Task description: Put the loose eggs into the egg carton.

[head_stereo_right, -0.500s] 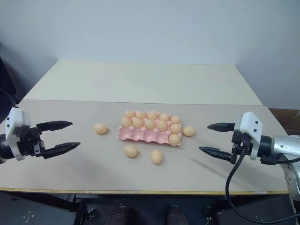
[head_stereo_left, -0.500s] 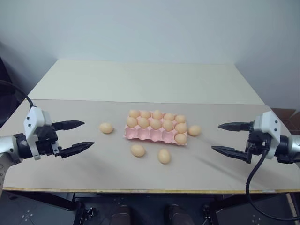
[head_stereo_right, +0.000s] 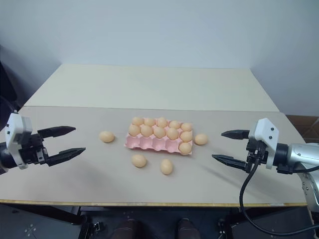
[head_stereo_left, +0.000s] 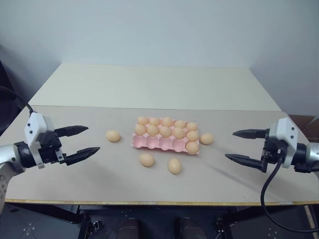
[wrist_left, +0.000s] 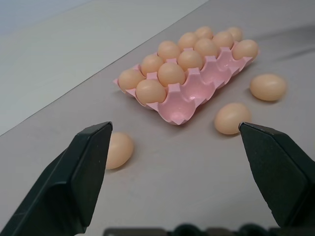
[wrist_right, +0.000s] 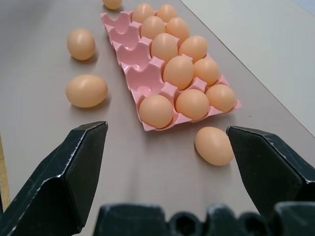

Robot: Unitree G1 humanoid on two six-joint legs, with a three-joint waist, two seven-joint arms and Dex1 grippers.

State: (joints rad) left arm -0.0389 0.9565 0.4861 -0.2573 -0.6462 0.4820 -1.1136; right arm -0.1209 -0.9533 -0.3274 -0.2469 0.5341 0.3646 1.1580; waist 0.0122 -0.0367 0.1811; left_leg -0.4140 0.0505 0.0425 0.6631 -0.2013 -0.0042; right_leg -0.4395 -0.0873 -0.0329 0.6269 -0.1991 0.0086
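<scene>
Left eye view: barely anything has changed; both the left claw (head_stereo_left: 83, 140) and right claw (head_stereo_left: 244, 147) stay spread and empty. Four loose eggs (head_stereo_left: 146, 160) lie beside the egg carton (head_stereo_left: 166, 143) on the table (head_stereo_left: 75, 179); no pick has begun.

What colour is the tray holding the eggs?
Pale pink egg carton, clearest in the right wrist view.

Both eye views look forward and down from high up over the whole tabletop (head_stereo_left: 159, 89); each wrist view sits low and close, facing inward, all sharing the egg carton (head_stereo_left: 162, 144) at centre frame
</scene>
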